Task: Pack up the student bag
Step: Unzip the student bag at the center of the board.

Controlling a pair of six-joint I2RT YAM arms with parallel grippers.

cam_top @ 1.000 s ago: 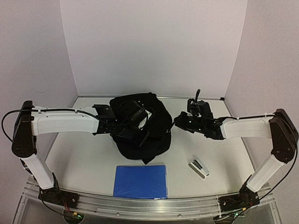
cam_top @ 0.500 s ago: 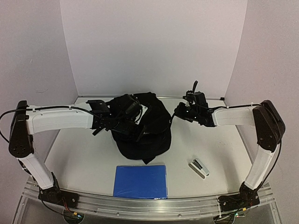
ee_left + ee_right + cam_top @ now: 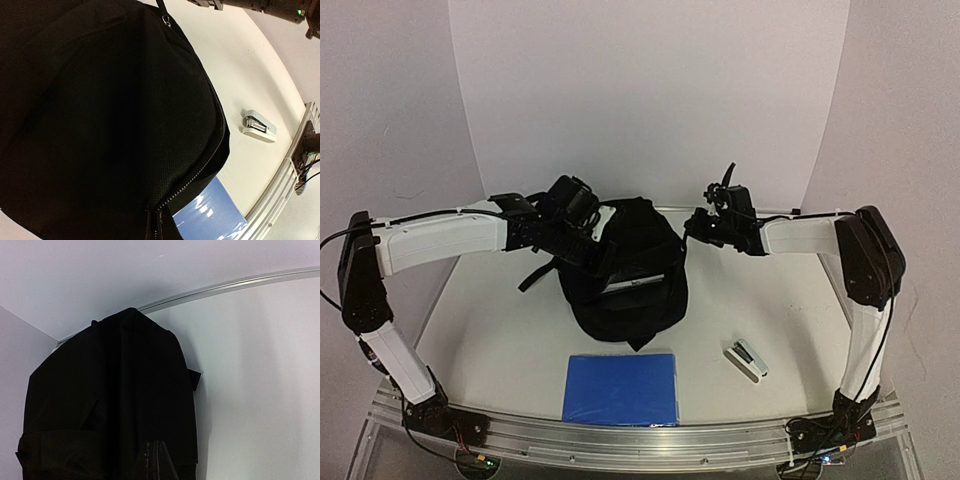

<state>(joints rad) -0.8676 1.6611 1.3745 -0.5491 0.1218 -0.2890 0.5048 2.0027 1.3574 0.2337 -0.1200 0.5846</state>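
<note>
Student bag (image 3: pixel 630 275) is seen in the middle of the white table (image 3: pixel 500 340), slumped in a soft black heap between the two arms. One strap trails off its left side, and a pale strip shows across its middle in the top view.

The left gripper (image 3: pixel 590 232) holds the zipped edge of the bag, over the bag's middle. Its jaws are closed on the dark fabric. In the left wrist view the fingertips are seen at the bottom centre; the left and middle of the frame are filled by black woven cloth (image 3: pixel 110 125), with a zip running along its right edge.

The right gripper (image 3: pixel 695 228) is held at the far right corner of the bag, touching it or just beside it. Its jaws are closed too. The right wrist view shows the bag (image 3: pixel 110 405) against the pale table and walls.

A flat blue folder (image 3: pixel 620 387) is laid near the front edge, just on the near side of the bag. A small white stapler (image 3: pixel 746 358) is placed to the right of the folder, apart from both it and the bag.
</note>
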